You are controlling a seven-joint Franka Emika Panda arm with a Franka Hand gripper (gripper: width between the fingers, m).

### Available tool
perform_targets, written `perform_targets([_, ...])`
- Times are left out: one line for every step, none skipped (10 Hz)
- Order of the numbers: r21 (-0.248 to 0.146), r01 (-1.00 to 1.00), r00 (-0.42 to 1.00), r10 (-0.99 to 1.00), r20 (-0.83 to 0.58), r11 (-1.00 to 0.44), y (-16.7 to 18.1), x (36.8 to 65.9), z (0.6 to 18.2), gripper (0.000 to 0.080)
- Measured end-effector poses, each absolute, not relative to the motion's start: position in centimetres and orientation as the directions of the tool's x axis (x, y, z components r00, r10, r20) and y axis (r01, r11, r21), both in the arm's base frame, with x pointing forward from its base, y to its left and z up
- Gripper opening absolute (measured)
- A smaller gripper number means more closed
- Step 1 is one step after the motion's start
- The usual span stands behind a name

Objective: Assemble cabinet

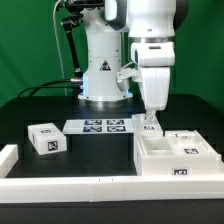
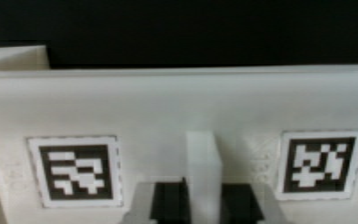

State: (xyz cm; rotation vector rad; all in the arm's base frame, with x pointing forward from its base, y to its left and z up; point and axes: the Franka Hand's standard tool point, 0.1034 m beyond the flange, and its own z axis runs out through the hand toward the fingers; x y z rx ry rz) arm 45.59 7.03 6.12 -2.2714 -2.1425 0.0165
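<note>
The cabinet sits on the table at the exterior view's right, close behind the near rail, with its compartments facing up. Our gripper reaches down onto its far left corner. In the wrist view the fingers are narrowed to a slim gap, one on each face of a thin upright wall, and they seem to pinch it. We judge it best to keep the grip square, move slowly without twisting, and stay clear of the marker board and the loose block.
</note>
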Motion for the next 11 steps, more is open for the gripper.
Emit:
perform_targets([-0.022,0.998,0.058,0.998,0.004,-0.058,7.05,45.59,6.22,0.0070])
perform_targets([-0.021,0.998,0.058,0.998,0.004,-0.058,7.14,45.62,6.32,0.0070])
perform_targets([-0.020,0.998,0.058,0.998,0.004,-0.058,7.27,45.62,6.34,0.0070])
perform_targets([-0.020,0.998,0.057,0.998,0.005,-0.057,7.49,45.62,6.37,0.0070])
perform_targets([-0.018,0.998,0.053,0.999,0.006,-0.053,7.68,45.66,6.41,0.0070])
perform_targets([-0.019,0.999,0.049,0.999,0.006,-0.049,7.60,45.70,6.37,0.0070])
perform_targets([-0.026,0.999,0.047,0.999,0.007,-0.047,7.25,45.66,6.01,0.0070])
perform_targets([-0.027,0.999,0.043,0.999,0.007,-0.043,7.01,45.72,5.98,0.0070])
perform_targets([-0.023,0.999,0.047,0.999,0.007,-0.047,6.85,46.01,6.12,0.0070])
perform_targets([-0.021,0.999,0.048,0.999,0.007,-0.047,6.85,46.20,6.22,0.0070])
perform_targets([-0.024,0.999,0.047,0.999,0.007,-0.047,6.86,46.10,6.13,0.0070])
